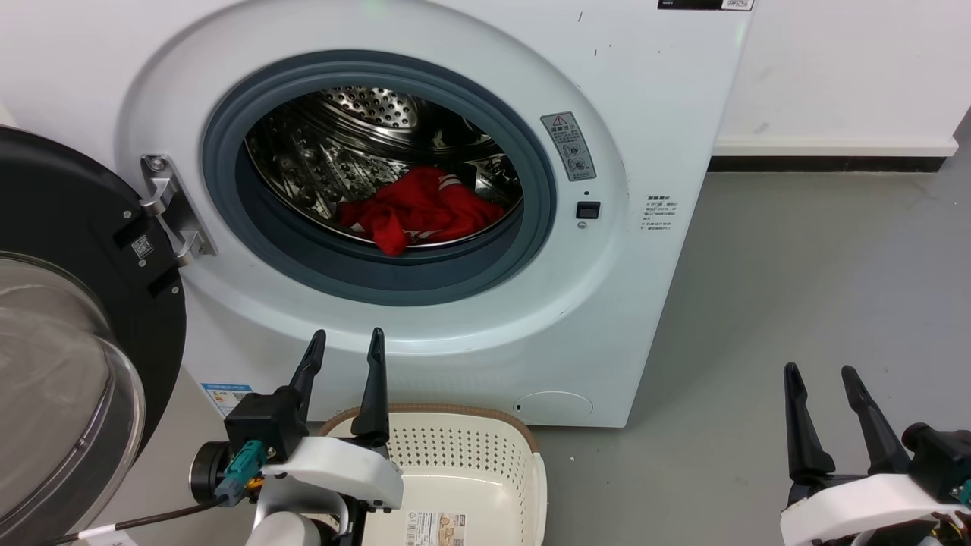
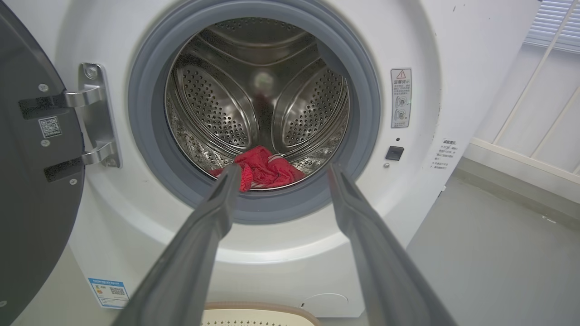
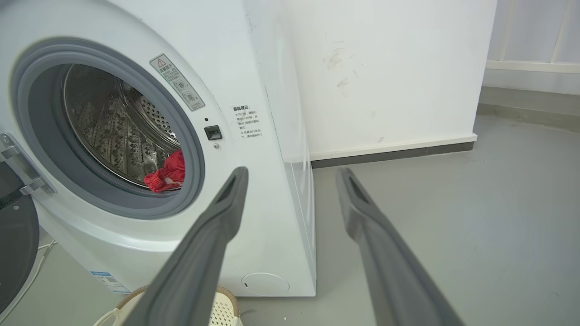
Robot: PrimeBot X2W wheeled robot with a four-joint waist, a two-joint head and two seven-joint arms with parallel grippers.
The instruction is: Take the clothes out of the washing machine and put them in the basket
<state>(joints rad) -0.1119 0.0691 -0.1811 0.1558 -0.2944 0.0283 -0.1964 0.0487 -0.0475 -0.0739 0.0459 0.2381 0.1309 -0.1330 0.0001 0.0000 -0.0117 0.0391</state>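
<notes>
The left gripper [image 1: 347, 334] hangs in front of the washing machine [image 1: 667, 114], below its porthole. Its two long, tapering dark fingers are parted with nothing between them, and their matte rubbery pads [image 2: 213, 226] point towards the opening. Under it, against the foot of the machine, sits the cream plastic basket [image 1: 463, 447], a rounded rectangle with a brown rim and perforated sides. A paper label [image 1: 432, 528] lies flat on its bottom and no garment is in it. At the machine's left the door [image 1: 83, 227] stands swung open, its black rim surrounding a bulging bowl of clear glass, and it hangs on a cast metal hinge [image 1: 171, 208]. A thick, smooth grey rubber ring [image 1: 227, 189] lines the round porthole, and behind it lies the shiny steel drum [image 1: 364, 114], dimpled with holes and ribbed with curved paddles. The clothes [image 1: 425, 208] lie crumpled low in the drum just behind the ring, soft bright red fabric with white stripes. To the right of the machine, over the smooth grey floor [image 1: 796, 303], the right gripper [image 1: 819, 369] also has its fingers spread apart and holds nothing.
</notes>
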